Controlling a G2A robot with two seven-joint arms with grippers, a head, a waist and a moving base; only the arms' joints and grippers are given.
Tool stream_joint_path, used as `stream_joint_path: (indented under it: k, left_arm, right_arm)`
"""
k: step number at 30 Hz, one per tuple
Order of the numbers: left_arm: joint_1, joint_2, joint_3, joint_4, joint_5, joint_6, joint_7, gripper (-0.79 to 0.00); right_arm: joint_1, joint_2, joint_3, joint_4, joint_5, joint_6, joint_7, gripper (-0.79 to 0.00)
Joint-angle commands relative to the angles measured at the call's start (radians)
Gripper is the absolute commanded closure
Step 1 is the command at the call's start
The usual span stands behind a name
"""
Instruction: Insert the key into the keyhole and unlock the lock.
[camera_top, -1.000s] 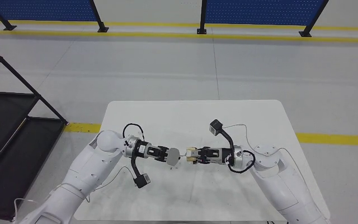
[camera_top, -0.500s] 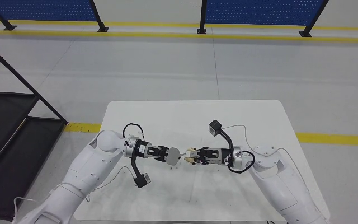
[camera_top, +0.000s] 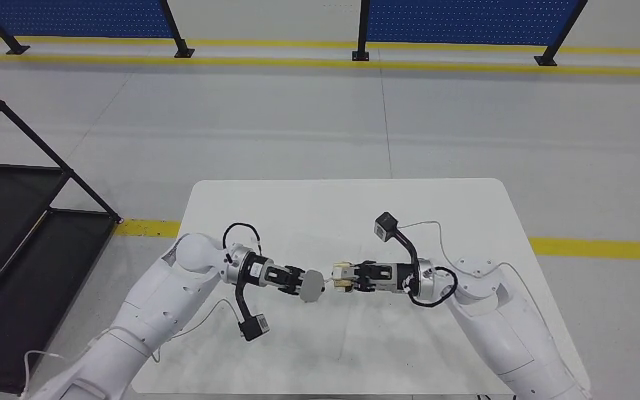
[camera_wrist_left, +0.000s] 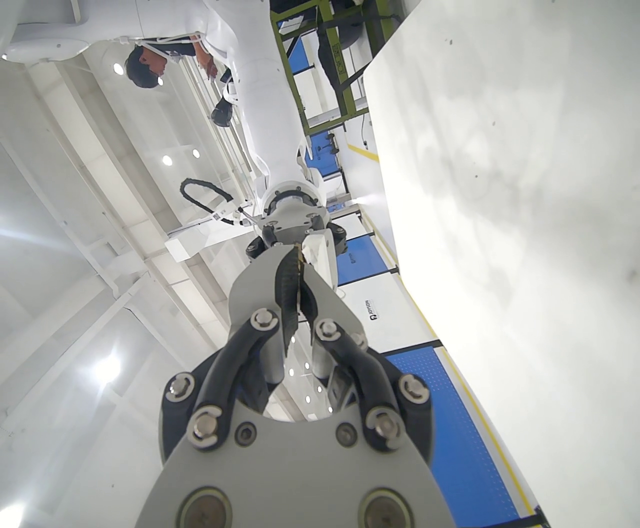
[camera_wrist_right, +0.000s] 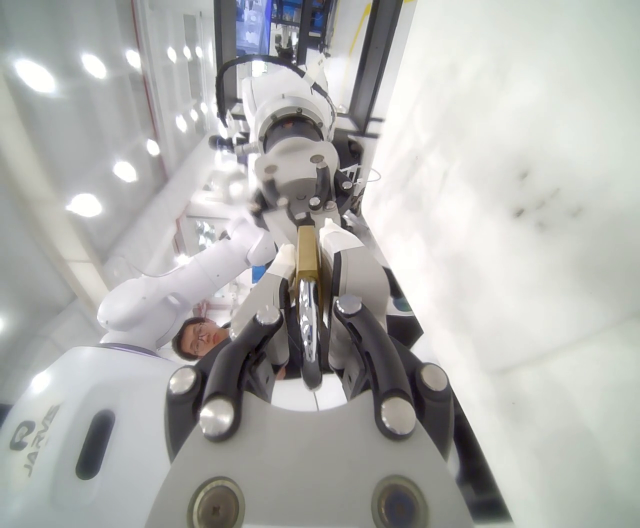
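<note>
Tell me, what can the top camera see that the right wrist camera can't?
From the top you get the whole white table, the black rack beside it and the yellow floor line. From the right wrist you get the silver shackle up close. Both give the brass lock gripped in the right hand, with the left hand facing it.

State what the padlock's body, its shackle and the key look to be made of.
Gold-coloured block-shaped padlock body, clamped in the right pincer: probably brass, going by its dull yellow sheen. Curved silver shackle: likely polished or plated steel; it mirrors the lights. Flat grey key in the left pincer: light grey head, perhaps plastic; the thin blade edge seems metallic, too small to confirm.
</note>
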Motion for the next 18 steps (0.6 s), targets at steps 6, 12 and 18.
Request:
stream_joint_path:
  k: [6,12,18]
  left_arm:
    - [-0.002,0.006,0.007,-0.002,-0.007,0.002,-0.002,0.0]
    - [-0.006,0.01,0.013,0.002,-0.012,0.005,-0.005,0.0]
    - [-0.011,0.014,0.018,0.005,-0.015,0.009,-0.009,0.0]
  right_arm:
    - [0.004,0.002,0.0,0.001,0.0,0.003,0.007,0.0]
    - [0.009,0.004,0.0,0.0,-0.004,0.004,0.02,0.0]
    - [0.011,0.006,-0.002,0.0,0.003,0.003,0.037,0.0]
